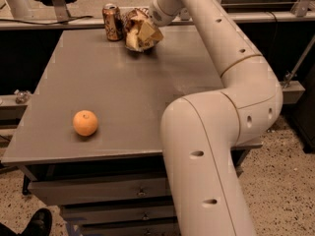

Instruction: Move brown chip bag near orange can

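Note:
The brown chip bag (134, 34), crinkly with pale tan edges, is at the far edge of the grey table (123, 92), just right of the orange can (112, 22). The can stands upright, copper-coloured with a silver top. My gripper (145, 31) reaches in from the upper right and is opening at the bag's right side, releasing it low at the table surface. The bag nearly touches the can. The gripper hides part of the bag.
A round orange fruit (85, 123) lies near the table's front left. My white arm (231, 82) crosses the right side of the table. A rail (59, 22) runs behind the table. Drawers (103, 191) are below the front edge.

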